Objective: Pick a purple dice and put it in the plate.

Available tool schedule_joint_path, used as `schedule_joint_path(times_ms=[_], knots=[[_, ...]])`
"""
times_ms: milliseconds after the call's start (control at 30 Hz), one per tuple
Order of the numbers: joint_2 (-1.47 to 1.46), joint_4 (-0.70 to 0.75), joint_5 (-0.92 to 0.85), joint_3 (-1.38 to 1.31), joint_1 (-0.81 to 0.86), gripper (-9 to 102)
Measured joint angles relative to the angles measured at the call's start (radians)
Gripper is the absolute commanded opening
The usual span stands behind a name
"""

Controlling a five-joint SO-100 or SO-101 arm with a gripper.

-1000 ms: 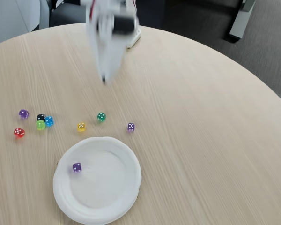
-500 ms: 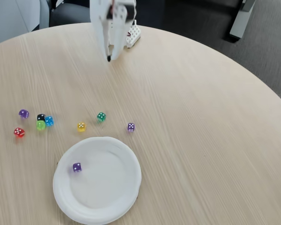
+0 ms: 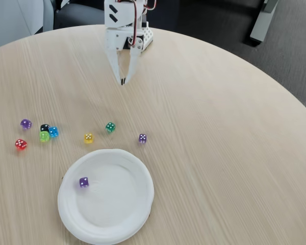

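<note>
In the fixed view, 1 purple dice (image 3: pixel 84 182) is seen lying inside the plate (image 3: pixel 137 168), near the plate's left rim, with white pips facing up. From this the task is judged to be essentially done: the dice is in the plate, apart from the arm and at rest on the white surface.

The gripper (image 3: pixel 123 80) is seen well apart from the plate, toward the far side of the table (image 3: pixel 219 127), pointing down with its fingertips drawn together. Nothing is seen held between them; the jaws are closed and empty, with only a narrow slit higher up between the 2 fingers.

On the bare wood beyond the plate, other dice are left scattered: a paler purple die (image 3: pixel 142 138) just off the plate's upper right rim, a green die (image 3: pixel 110 127), a yellow die (image 3: pixel 88 138), and further left a cluster made up of a black die (image 3: pixel 44 127), a blue die (image 3: pixel 53 131) and a lime die (image 3: pixel 44 136). A violet die (image 3: pixel 25 124) and a red die (image 3: pixel 20 144) are set apart at the far left.

Nothing more is judged to be owed unless more purple dice are wanted; in that case the paler one by the rim would be the nearest candidate.
</note>
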Motion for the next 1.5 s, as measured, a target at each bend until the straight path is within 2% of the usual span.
schedule_joint_path(times_ms=[500,867,1500], knots=[[0.0,0.002,-0.003,0.002,0.002,0],[0.0,0.002,0.104,0.002,0.002,1],[0.0,0.002,0.104,0.002,0.005,1]])
